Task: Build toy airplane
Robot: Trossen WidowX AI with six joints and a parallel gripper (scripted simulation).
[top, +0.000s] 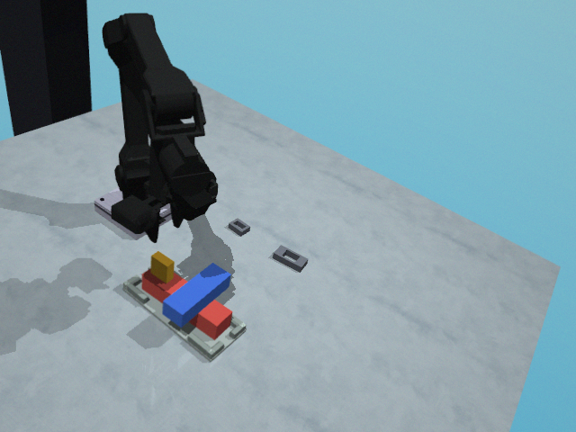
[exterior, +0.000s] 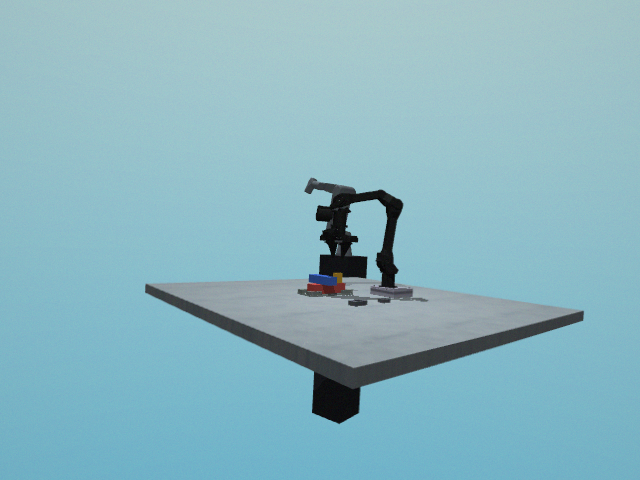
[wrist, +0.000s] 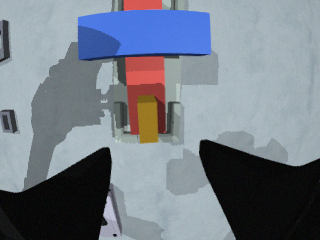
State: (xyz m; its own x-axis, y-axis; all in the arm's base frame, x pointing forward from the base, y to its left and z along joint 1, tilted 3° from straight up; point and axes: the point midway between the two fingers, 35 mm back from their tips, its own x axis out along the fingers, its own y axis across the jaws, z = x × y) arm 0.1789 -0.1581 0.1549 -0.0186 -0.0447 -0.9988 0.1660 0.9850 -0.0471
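Observation:
The red fuselage lies flat in the grey cradle jig. The blue wing sits across the fuselage's middle. The yellow tail fin stands upright on the fuselage's tail end. My gripper is open and empty. It hangs above the tail fin, well clear of it, with nothing between the fingers.
Two small grey rectangular holders lie on the table to the right of the jig; they also show in the wrist view at the left edge. The arm's base plate sits behind the jig.

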